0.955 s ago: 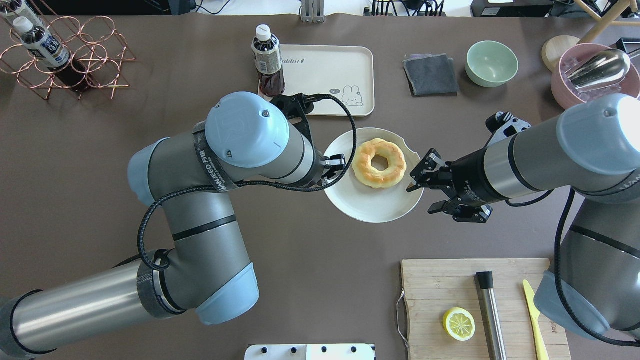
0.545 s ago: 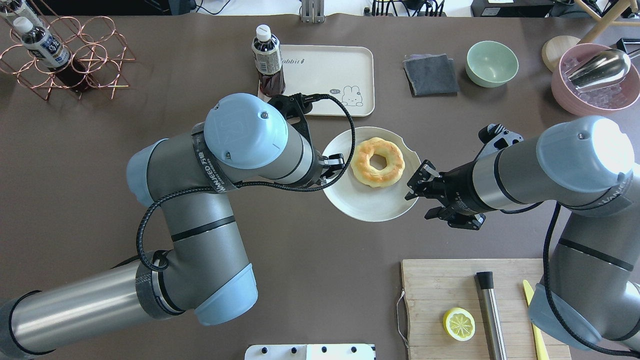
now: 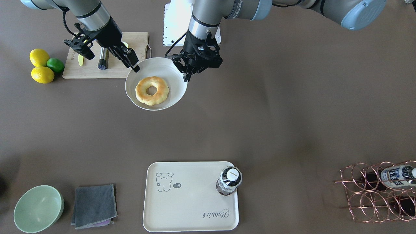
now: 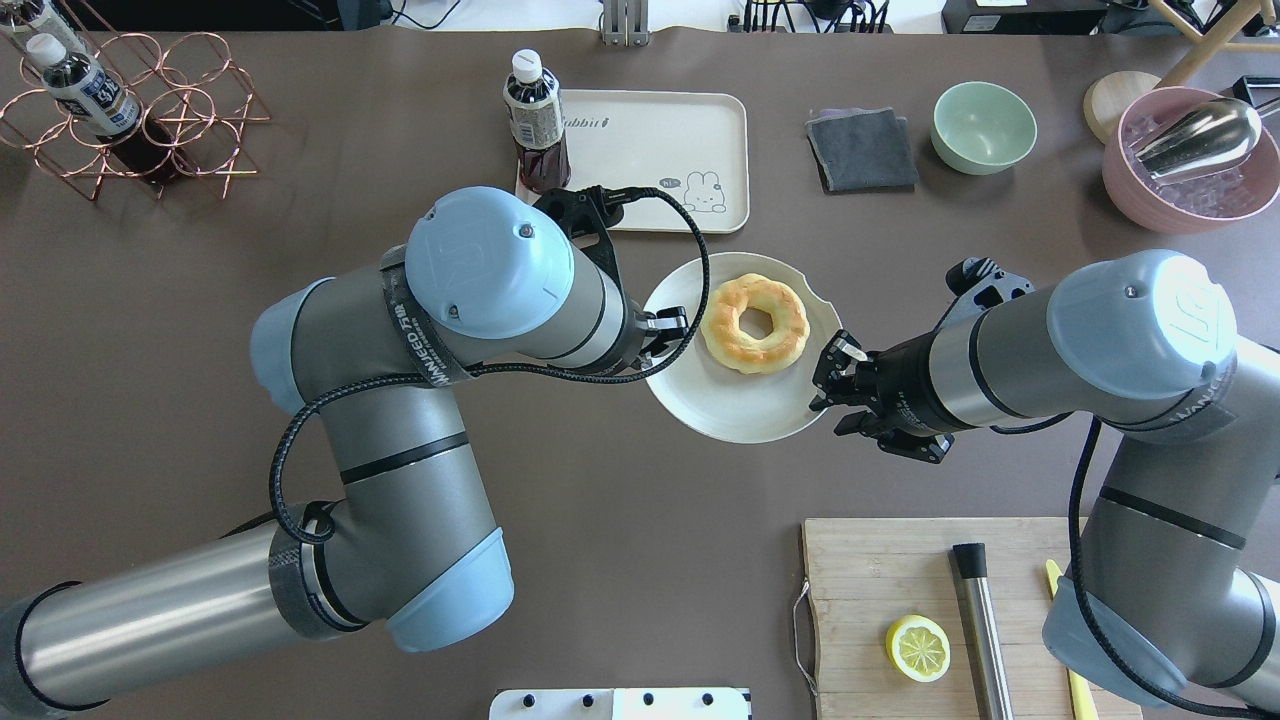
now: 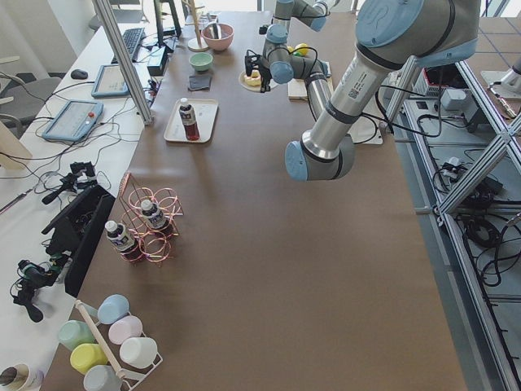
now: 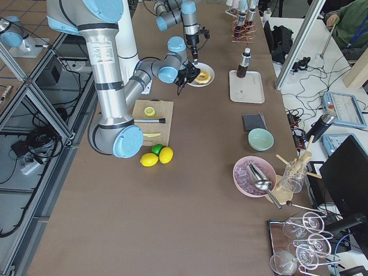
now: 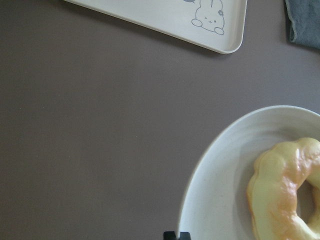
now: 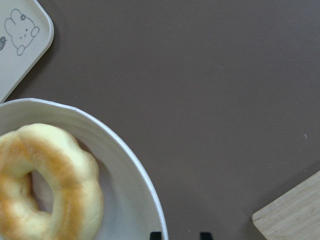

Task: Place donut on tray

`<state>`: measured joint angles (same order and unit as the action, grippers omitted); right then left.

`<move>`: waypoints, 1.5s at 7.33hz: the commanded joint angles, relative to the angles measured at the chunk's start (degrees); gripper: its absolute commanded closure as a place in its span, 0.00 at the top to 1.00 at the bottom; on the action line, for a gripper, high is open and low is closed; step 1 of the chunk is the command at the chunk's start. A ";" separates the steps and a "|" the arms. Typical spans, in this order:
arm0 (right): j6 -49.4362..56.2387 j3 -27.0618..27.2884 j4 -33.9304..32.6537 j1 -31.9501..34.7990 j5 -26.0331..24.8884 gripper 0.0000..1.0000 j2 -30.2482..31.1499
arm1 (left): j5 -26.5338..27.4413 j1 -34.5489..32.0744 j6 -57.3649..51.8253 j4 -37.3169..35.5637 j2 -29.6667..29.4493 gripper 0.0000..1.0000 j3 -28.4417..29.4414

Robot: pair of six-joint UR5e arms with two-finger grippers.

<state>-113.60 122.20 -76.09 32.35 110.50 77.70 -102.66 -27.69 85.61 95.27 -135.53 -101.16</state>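
The right hand (image 4: 836, 388) is advancing, part-open and empty, now straddling the rim of the round white plate (image 4: 735, 415); the left hand (image 4: 675, 335) is pinching the opposite rim. The golden-yellow ring donut (image 4: 790, 330) is sitting on that plate, off the cream plastic tray (image 4: 650, 140).

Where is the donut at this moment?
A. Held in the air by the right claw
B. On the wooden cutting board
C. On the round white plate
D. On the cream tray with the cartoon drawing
C: the donut lies on the round white plate, while the tray carries only a bottle.
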 commanded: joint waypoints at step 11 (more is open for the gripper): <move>-6.37 -16.06 -0.19 10.61 0.50 0.00 -10.60 | -16.42 -17.20 -32.66 0.44 23.62 0.98 -13.45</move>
<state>-120.43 114.53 -76.10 40.27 110.87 72.58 -116.59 -41.28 59.64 95.40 -116.46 -113.96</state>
